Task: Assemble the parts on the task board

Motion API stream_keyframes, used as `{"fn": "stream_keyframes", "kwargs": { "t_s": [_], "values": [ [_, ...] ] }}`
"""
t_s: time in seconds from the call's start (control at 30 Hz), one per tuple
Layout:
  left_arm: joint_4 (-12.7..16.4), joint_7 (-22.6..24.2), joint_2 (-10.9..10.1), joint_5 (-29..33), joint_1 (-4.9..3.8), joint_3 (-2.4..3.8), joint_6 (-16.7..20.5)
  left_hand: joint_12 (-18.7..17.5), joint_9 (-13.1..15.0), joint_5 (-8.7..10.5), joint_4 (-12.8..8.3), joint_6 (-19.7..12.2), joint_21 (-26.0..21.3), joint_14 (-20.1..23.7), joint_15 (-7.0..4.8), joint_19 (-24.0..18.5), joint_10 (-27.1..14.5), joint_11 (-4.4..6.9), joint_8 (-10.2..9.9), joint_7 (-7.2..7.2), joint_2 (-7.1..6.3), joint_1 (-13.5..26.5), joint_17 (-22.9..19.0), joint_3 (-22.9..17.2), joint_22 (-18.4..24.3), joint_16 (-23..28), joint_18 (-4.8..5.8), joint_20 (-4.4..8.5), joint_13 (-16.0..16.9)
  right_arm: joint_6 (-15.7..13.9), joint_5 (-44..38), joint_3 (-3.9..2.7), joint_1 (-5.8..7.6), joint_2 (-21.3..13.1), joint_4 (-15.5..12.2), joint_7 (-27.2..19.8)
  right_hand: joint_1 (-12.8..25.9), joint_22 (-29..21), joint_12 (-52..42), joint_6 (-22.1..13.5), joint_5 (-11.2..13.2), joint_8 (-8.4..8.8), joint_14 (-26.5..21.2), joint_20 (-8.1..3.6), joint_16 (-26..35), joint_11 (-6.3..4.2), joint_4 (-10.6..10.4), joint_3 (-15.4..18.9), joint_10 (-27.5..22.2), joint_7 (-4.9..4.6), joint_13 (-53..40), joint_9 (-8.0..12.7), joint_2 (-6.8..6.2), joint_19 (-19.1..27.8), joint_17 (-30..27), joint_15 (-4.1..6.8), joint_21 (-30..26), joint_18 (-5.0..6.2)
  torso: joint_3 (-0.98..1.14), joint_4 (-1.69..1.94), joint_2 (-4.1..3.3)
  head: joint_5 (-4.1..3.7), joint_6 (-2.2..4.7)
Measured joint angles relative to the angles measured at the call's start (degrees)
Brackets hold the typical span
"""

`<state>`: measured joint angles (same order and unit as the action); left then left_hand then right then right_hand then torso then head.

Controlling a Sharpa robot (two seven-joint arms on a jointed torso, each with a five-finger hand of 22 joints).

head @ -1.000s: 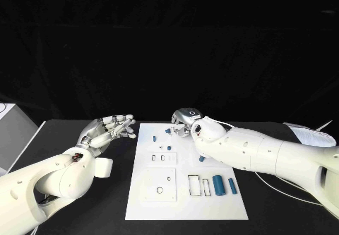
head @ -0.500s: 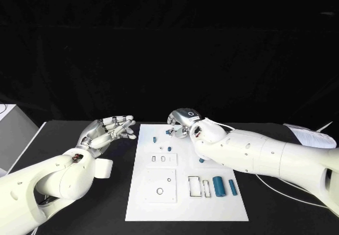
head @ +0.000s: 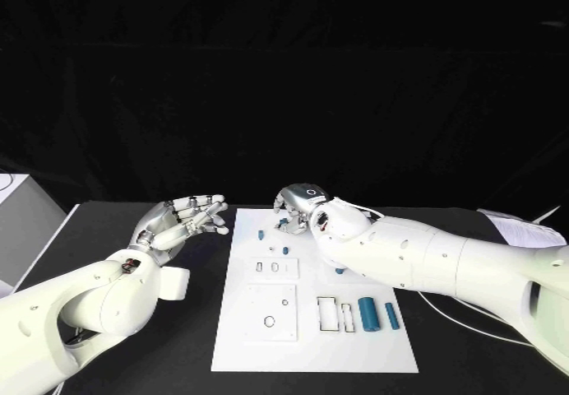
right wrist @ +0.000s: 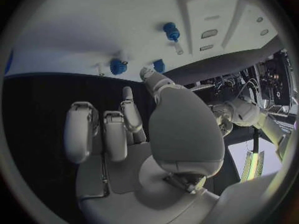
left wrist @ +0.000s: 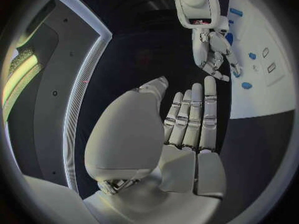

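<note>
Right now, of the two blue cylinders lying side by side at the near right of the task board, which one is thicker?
The left blue cylinder is the thicker one; the right blue cylinder beside it is clearly slimmer.

left hand raised, palm sideways, fingers loosely spread; right hand lowered, fingers curled, empty

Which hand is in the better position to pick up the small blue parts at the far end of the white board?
Right. The silver right hand hovers directly over the small blue parts on the white task board, while the silver left hand hangs off its side, open.
</note>
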<state>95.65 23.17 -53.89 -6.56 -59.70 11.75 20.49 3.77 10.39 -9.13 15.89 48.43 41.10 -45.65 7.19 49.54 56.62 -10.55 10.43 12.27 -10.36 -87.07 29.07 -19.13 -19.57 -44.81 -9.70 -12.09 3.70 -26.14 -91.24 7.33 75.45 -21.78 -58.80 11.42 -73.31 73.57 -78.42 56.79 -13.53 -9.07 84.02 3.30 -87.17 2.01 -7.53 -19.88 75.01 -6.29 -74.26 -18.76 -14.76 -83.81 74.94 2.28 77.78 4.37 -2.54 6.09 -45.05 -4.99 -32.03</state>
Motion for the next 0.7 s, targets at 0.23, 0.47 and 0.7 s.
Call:
{"fn": "stream_keyframes", "kwargs": {
  "t_s": [0.23, 0.47, 0.7],
  "values": [
    [-0.11, -0.06, 0.26, 0.00, 0.00, 0.00, -0.01, 0.00, 0.00, 0.00, 0.00, 0.00, 0.22, 0.42, 0.00, 0.00, 0.00, 0.00, 0.00, 0.00, 0.00, 0.00, -0.08, 0.00, -0.15, -0.35, 0.00, 0.00, 0.00, 3.26, -0.67, 0.00, 0.00, 0.95, 0.65, 2.00, -1.24, 1.38, -6.81, -0.21, -0.21, 0.00, 0.00, 0.03, -1.72, 0.02, -1.50, 2.68, 7.64, -0.20, -0.69, 0.07, 0.31, -0.03, 0.04, 0.00, 3.93, -0.95, 0.01, -0.01, -0.04, -0.03, -0.07],
    [-0.18, -0.11, 0.30, 0.00, 0.00, 0.00, -0.01, 0.00, -0.05, 0.00, -0.17, 0.00, 0.22, 0.42, 0.00, 0.00, 0.00, 0.00, 0.00, 0.00, 0.00, 0.00, -0.07, -0.17, -0.22, -0.34, 0.00, 0.00, 0.00, 5.08, -1.72, 0.00, -0.01, 1.13, 1.15, 4.55, -2.22, 1.38, -8.64, -0.12, -0.58, -0.21, 0.01, 0.21, -2.14, 0.23, -2.21, 3.60, 8.84, -0.51, -0.69, 0.07, 0.81, -0.21, 0.04, -0.01, 5.96, -1.77, 0.09, -0.01, -0.04, 0.01, -0.20],
    [-0.20, -0.15, 0.30, 0.00, 0.00, 0.00, -0.01, 0.00, -0.05, 0.00, -0.17, 0.00, 0.22, 0.42, 0.00, 0.00, 0.00, 0.00, 0.00, 0.00, 0.00, 0.00, -0.07, -0.17, -0.22, -0.34, 0.00, 0.00, 0.00, 5.56, -2.42, 0.00, -0.01, 1.32, 1.49, 6.33, -2.80, 1.37, -8.64, -0.17, -0.58, -0.21, 0.01, 0.21, -2.13, 0.23, -2.21, 3.60, 8.84, -0.56, -0.68, 0.15, 1.08, -0.21, 0.03, -0.01, 6.58, -1.77, 0.15, -0.08, -0.04, 0.10, -0.17]
  ]
}}
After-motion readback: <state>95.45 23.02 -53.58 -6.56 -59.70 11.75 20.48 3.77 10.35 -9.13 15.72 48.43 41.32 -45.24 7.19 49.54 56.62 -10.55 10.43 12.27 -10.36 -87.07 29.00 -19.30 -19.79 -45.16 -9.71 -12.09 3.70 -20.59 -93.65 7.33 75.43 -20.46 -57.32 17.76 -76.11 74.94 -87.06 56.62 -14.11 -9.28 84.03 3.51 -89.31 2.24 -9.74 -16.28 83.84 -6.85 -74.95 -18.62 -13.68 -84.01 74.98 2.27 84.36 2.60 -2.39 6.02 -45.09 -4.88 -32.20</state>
